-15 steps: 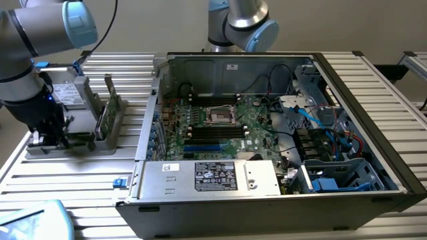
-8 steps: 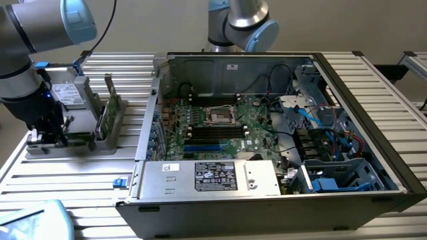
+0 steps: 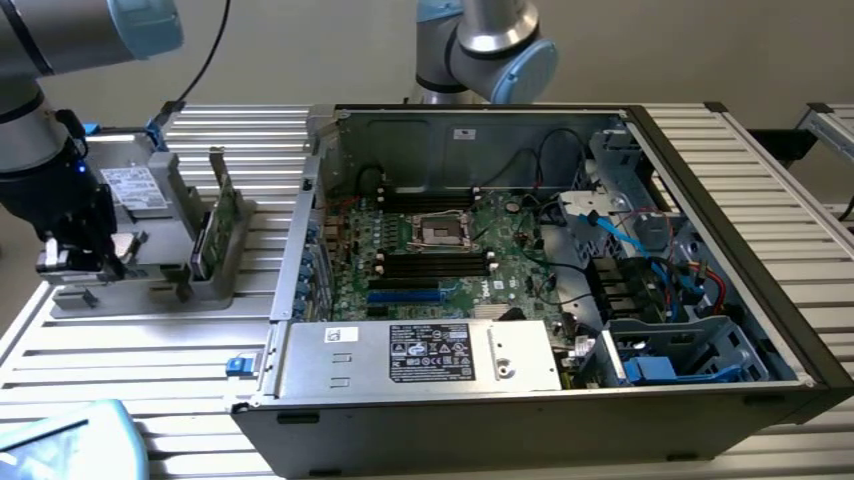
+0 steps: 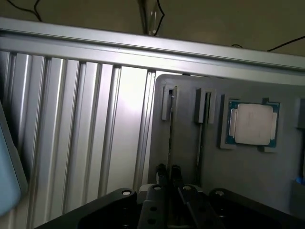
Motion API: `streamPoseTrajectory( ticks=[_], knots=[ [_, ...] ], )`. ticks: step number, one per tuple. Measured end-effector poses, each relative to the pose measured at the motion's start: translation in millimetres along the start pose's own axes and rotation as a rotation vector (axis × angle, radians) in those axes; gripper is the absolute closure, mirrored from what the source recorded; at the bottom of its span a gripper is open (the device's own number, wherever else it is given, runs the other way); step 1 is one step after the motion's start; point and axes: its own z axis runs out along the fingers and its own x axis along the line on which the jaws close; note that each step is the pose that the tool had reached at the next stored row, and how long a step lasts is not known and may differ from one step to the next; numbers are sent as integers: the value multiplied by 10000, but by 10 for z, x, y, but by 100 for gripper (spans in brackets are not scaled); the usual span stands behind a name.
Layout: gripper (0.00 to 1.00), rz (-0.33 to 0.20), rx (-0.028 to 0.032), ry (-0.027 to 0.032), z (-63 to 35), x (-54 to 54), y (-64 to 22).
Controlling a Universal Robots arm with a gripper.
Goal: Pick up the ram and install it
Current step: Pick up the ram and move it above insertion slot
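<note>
Black metal, the tool [image 3: 78,262] sits low over the grey holder [image 3: 160,292] at nine o'clock in the exterior view. It is lined up with the ram [image 4: 170,138], a thin strip on edge and running straight out from the tool. Whether the tool is apart or clamped on the strip I cannot tell: its own body covers the meeting point. Standing on edge probably offers the ram's long top edge to a grip from above. Just beside it a second strip [image 4: 200,138] stands in a matching slot, then a silver processor [image 4: 252,123] lies flat in its pocket. The holder rests on a slatted aluminium worktop [image 3: 134,350]. At three o'clock of it the computer case [image 3: 534,445] lies open, board [image 3: 461,250] upward, presumably for reach from above. Edge-on, the ram shows no chips or label.
</note>
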Motion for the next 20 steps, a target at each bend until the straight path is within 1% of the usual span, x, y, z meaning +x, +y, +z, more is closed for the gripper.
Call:
streamPoseTrajectory(
  ticks=[4,7,13,20],
  knots=[
    [86,0,-4,-14,-142,8,-45],
    [86,0,-13,-34,-257,20,-99],
    [86,-5,-42,-137,-437,74,-247],
    [86,-8,-110,-240,-632,144,-387]
  ],
)
